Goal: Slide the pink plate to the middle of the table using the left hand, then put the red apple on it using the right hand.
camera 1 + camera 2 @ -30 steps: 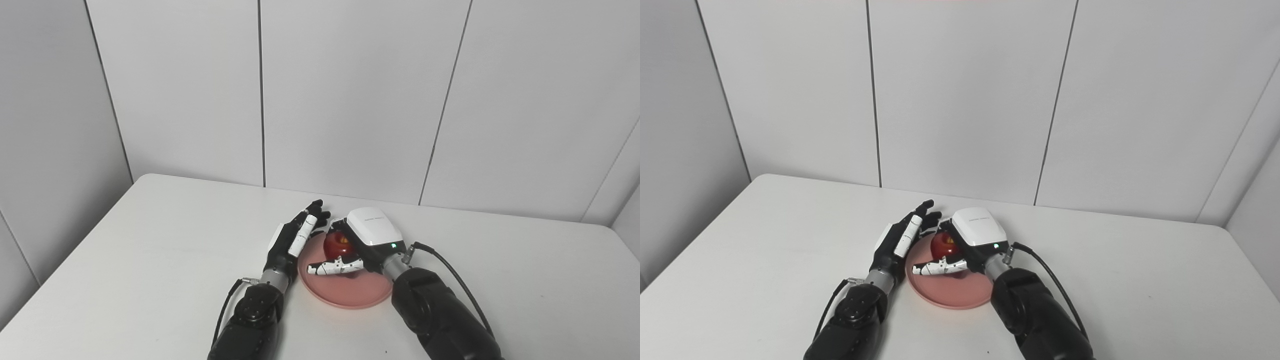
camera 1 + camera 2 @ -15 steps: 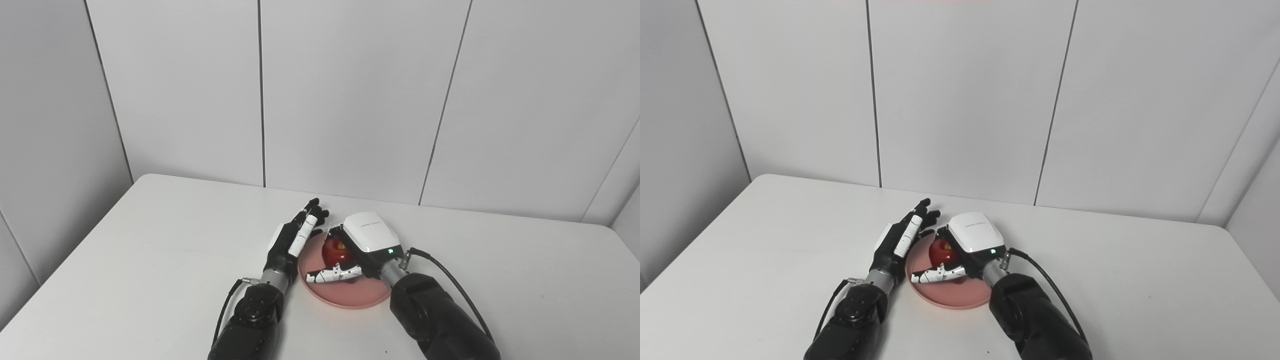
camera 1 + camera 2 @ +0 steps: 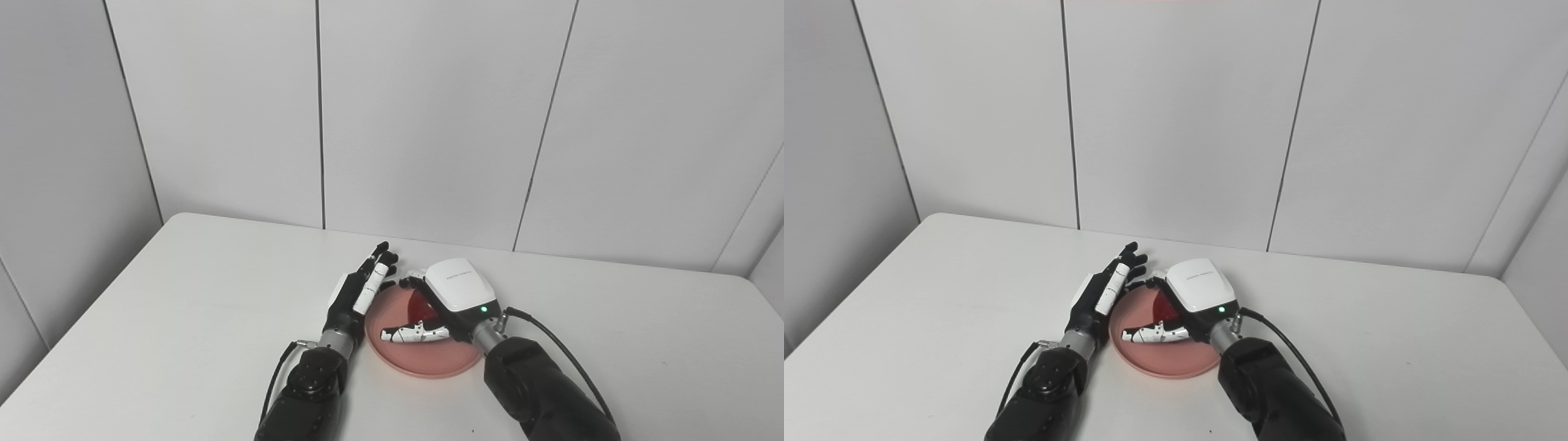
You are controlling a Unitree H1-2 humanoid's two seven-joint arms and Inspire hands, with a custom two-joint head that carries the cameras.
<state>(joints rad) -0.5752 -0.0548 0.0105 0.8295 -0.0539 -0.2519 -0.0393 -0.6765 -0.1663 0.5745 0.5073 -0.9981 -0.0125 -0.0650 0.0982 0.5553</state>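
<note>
The pink plate (image 3: 422, 362) lies near the middle of the white table. My right hand (image 3: 452, 293) is over the plate, its fingers curled around the red apple (image 3: 418, 304). The hand hides most of the apple; only a red patch shows under the palm, also in the right eye view (image 3: 1164, 311). The thumb (image 3: 415, 334) reaches out low over the plate. The apple is down at the plate; I cannot tell whether it rests on it. My left hand (image 3: 358, 295) is open, fingers straight, standing on edge against the plate's left rim.
The white table (image 3: 184, 306) runs wide to the left and right of the plate. Grey wall panels stand behind its far edge. A black cable (image 3: 551, 337) loops off my right wrist.
My right hand has sunk lower over the plate and shifted a little right, now covering most of the apple. The left hand has barely moved.
</note>
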